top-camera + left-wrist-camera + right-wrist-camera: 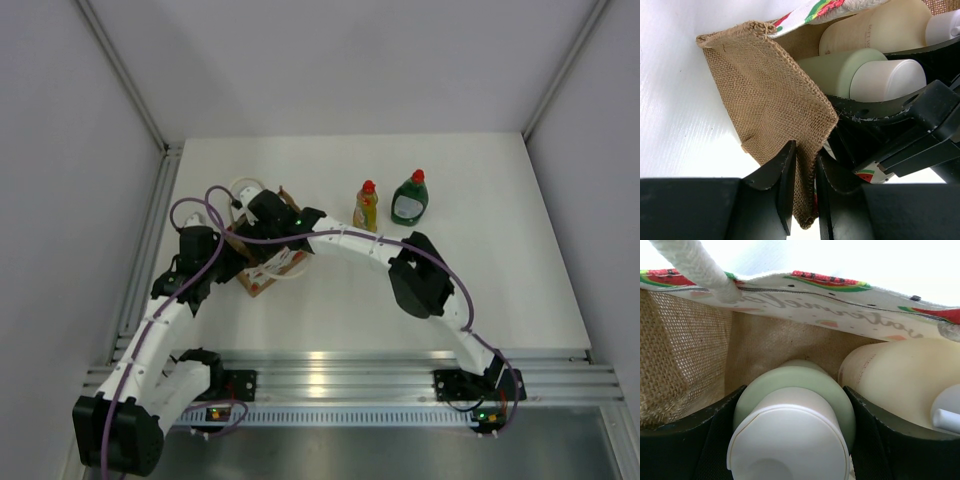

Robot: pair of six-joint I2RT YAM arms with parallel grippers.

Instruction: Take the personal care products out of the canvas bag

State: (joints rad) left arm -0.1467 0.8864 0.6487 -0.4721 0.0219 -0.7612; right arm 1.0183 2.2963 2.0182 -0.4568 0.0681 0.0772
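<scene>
The canvas bag [262,280] sits at the table's left, under both arms. My left gripper [806,155] is shut on the bag's burlap side wall [765,100]; it shows in the top view [228,262]. My right gripper [795,390] is inside the bag, shut on the pale green cylinder with the white cap [790,440], one finger on each side; the cylinder also shows in the left wrist view [875,77]. The cream pump bottle [900,375] lies beside it in the bag. The yellow bottle [367,206] and the dark green bottle [410,197] stand on the table right of the bag.
A white rope handle [695,267] crosses the bag's mouth above my right gripper. The bag's patterned rim [840,305] is close over the bottles. The left frame rail [150,230] runs close beside the left arm.
</scene>
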